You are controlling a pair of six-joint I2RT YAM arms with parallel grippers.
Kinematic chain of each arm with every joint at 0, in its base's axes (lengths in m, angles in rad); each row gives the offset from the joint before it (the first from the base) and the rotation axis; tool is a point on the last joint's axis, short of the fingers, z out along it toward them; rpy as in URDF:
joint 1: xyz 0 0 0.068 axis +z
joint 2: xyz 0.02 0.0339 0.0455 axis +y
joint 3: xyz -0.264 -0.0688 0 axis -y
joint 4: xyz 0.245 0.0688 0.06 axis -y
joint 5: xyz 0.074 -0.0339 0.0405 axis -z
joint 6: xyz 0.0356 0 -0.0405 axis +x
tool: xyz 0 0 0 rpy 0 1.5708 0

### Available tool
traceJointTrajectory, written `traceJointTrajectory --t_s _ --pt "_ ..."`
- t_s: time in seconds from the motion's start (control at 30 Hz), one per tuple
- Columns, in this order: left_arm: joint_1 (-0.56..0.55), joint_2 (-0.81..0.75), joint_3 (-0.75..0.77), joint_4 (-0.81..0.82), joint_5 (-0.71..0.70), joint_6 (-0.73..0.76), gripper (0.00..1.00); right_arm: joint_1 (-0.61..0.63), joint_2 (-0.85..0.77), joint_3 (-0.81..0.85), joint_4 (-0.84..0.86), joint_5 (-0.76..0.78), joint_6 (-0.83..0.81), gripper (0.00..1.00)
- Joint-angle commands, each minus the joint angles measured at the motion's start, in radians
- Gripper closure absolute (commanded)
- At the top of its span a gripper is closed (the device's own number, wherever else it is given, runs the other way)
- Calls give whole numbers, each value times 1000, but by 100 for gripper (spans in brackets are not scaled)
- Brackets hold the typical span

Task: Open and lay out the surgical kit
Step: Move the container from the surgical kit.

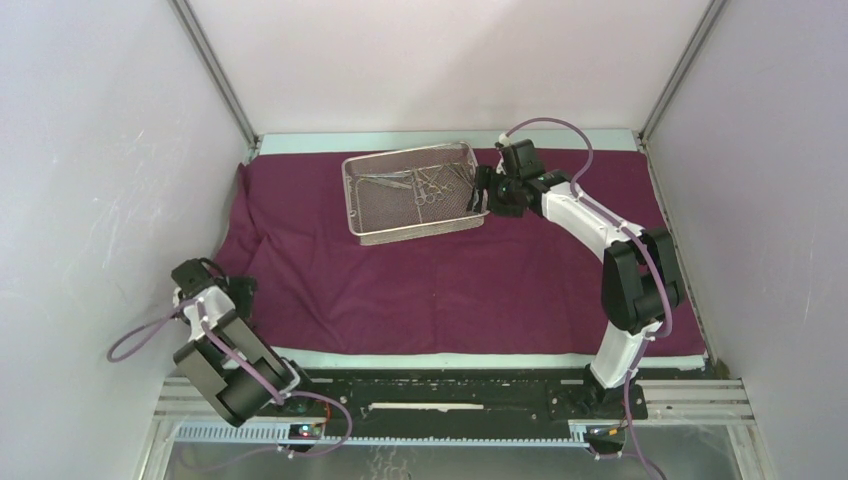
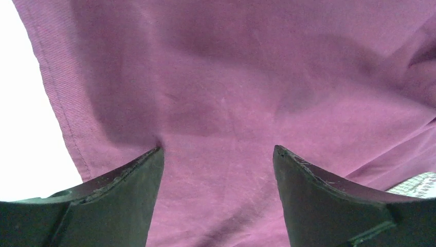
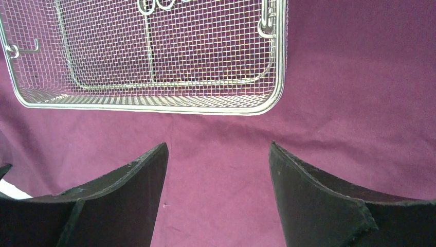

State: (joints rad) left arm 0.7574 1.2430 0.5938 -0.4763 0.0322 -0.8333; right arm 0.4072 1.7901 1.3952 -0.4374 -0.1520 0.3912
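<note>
Hovering wide apart and empty, the left jaws point down at the maroon cloth wrap (image 2: 231,77), whose stitched hem (image 2: 64,118) runs just left of the left fingertip (image 2: 139,180). A pinch from here would likely gather a fold of cloth rather than its edge. A pull on that fold could drag the whole spread and carry the wire-mesh tray (image 1: 420,233) along with it.

Farther right, the right jaws, equally wide and holding nothing, face the tray's near rim, which lies just ahead of their tips without touching them. A push forward could shove the light tray across the cloth instead of gripping it. A grip on one wall alone might tilt it and spill the thin steel instruments (image 1: 432,183). Their finger rings (image 3: 154,4) sit near the middle of the tray, so reaching them means crossing the rim, where a fingertip could snag the mesh.

The cloth lies opened over most of the table (image 1: 450,356), smooth in the middle and rumpled into soft ridges beside the left jaws. The tray sits upright on it, shallow, rectangular and silver, with a heavier wire frame showing in its floor. The instruments lie bunched together inside, not yet laid out.
</note>
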Motion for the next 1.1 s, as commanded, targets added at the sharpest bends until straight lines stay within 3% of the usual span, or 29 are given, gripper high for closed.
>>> traceJointTrajectory --t_s 0.0,0.23,0.57,0.83,1.07 --pt "89 -7 -106 39 -23 -51 15 7 -42 -12 21 -3 -24 19" --pt "206 -150 -190 -42 -109 -69 15 8 -43 -29 30 3 -22 19" --pt "200 -311 -151 -140 -104 -69 18 -47 -25 -3 53 -5 -21 19" --pt "-4 -328 110 -209 -147 -8 18 -103 161 205 0 -25 -86 19" --pt "-234 -67 412 -202 -262 54 18 -73 327 387 -76 8 -118 25"
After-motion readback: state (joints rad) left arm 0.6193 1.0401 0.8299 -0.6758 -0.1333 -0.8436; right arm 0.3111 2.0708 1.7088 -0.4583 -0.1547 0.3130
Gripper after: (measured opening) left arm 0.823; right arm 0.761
